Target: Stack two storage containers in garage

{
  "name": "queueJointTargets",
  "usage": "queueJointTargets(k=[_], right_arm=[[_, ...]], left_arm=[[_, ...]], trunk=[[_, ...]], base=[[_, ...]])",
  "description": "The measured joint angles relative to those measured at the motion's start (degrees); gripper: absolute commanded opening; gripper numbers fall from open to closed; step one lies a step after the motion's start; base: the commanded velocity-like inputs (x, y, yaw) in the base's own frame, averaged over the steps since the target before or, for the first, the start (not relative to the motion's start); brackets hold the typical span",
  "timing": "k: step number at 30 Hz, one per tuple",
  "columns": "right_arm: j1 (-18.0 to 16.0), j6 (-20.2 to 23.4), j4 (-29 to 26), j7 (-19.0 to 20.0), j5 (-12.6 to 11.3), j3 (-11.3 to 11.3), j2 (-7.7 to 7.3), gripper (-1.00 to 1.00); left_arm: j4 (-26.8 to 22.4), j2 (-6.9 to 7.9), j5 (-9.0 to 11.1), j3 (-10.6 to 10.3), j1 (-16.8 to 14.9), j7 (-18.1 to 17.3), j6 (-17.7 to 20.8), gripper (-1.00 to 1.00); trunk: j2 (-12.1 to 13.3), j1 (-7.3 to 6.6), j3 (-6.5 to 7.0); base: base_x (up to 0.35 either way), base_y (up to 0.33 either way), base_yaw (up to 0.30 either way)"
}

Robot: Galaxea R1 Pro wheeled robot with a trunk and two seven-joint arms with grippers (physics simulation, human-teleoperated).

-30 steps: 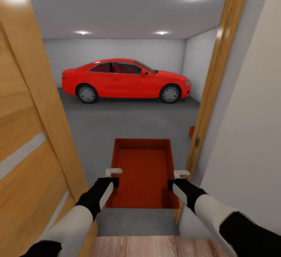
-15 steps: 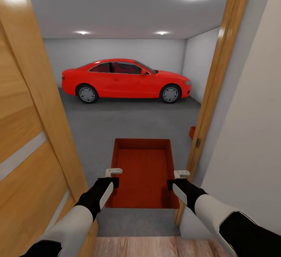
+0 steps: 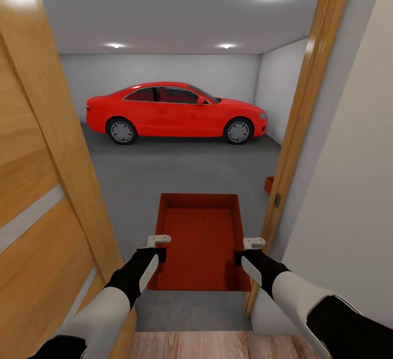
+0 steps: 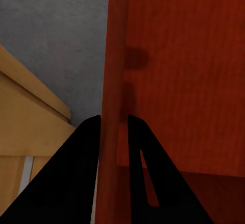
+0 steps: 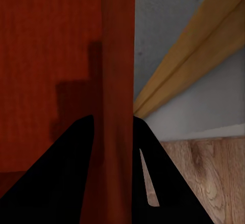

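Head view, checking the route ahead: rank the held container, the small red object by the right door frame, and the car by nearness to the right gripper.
1. Held container, its wall in the right gripper.
2. Small red object, ahead by the right frame.
3. Car, at the far wall.

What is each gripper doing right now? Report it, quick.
Left gripper: shut on the storage container, pinching its left wall.
Right gripper: shut on the same container's right wall.

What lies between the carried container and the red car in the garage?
In the head view, only bare grey floor separates the container from the red car; a small red thing sits off to the side by the doorframe.
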Motion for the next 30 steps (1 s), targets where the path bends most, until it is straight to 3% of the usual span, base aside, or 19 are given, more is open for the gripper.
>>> queueJointTargets(k=[5,30], right_arm=[[0.0,0.0,0.1,0.0,-0.3,0.2,0.00,-1.00],[0.0,-0.1,0.1,0.0,-0.6,0.4,-0.01,-1.00]], left_arm=[[0.0,0.00,-0.1,0.0,0.0,0.0,0.1,-1.00],[0.0,-0.01,-0.2,0.0,0.0,-0.1,0.1,-1.00]], trunk=[[0.0,-0.02,0.00],[0.0,-0.03,0.00]], base=[[0.162,0.000,0.000],[0.319,0.000,0.000]])
